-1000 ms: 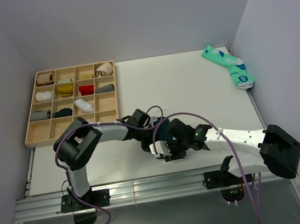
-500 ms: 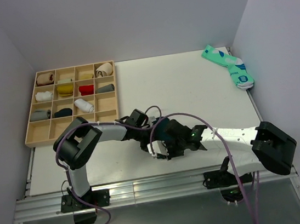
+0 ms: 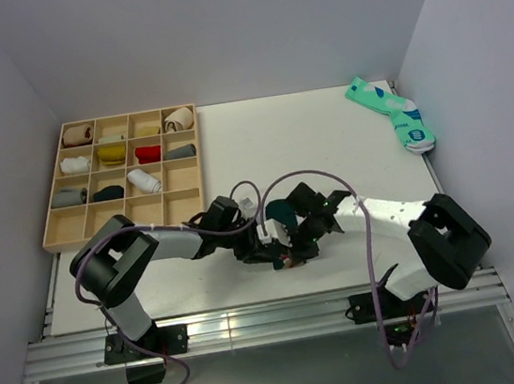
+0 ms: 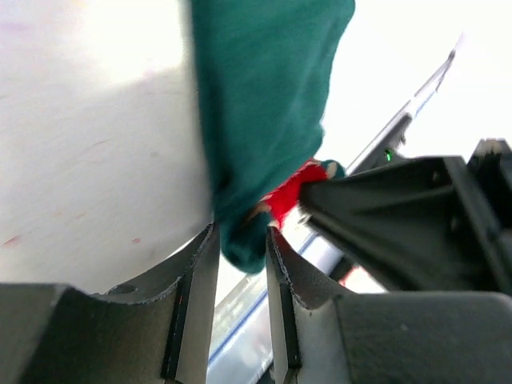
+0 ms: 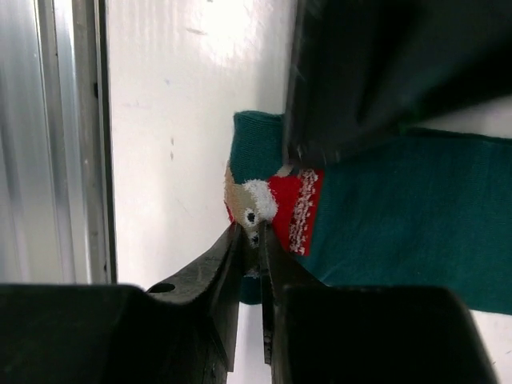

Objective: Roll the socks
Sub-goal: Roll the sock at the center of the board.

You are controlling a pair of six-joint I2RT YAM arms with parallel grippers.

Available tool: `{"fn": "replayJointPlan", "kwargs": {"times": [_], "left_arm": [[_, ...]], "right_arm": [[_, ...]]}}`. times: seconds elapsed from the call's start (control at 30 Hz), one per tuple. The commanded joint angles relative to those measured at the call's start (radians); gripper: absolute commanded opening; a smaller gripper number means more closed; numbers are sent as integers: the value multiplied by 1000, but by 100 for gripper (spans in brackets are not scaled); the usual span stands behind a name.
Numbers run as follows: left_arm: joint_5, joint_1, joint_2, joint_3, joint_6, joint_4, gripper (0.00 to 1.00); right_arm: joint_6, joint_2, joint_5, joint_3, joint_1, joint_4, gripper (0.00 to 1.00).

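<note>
Now both pincers meet on the green sock

From my remote seat I see the right pincer point(image 5: 250, 234) closed almost fully. Its two black fingertips pinch the cuff of the dark green knitted sock point(image 5: 400, 208), exactly on the red-and-white figure with the small face. The rest of this sock runs away to the right of the fingertips, over the white table point(image 3: 307, 138). To their left, in the wrist view, lies the grey metal rail point(image 5: 64, 136).

The left pincer point(image 4: 242, 234) stands partly open. One end of the same sock sits in the gap between its fingers point(image 4: 196, 304), and the cloth goes up and away from them. Whether the pads press the cloth, I cannot tell. The black tip of the right pincer is just beside it, on its right, at the red part of the sock.

From above, both pincers are tip to tip with the sock bunched just behind them. The pale wooden tray point(image 3: 111, 217) with compartments of rolled socks is well apart, beyond the left pincer. A mint-green pair of socks point(image 3: 394, 117) with blue-and-white marks lies well apart, beyond the right pincer.
</note>
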Motion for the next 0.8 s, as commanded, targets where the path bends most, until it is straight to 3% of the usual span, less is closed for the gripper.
{"fn": "replayJointPlan", "kwargs": {"times": [0.0,0.33,0.47,0.77], "left_arm": [[-141,-5,-81,-44,-15,88,34],[-367,-99,-201,-133,37,212,34],[-447,-142,-247,-176,146,328,36],[-367,-197,-224,-213,393,597,40]], "right_arm": [[-66,87,-108,65,-100,-214,17],[-273,390,-263,316,-263,-594,17],[-340,534,-306,431,-311,-729,17],[-324,632,-300,496,-331,-771,17]]}}
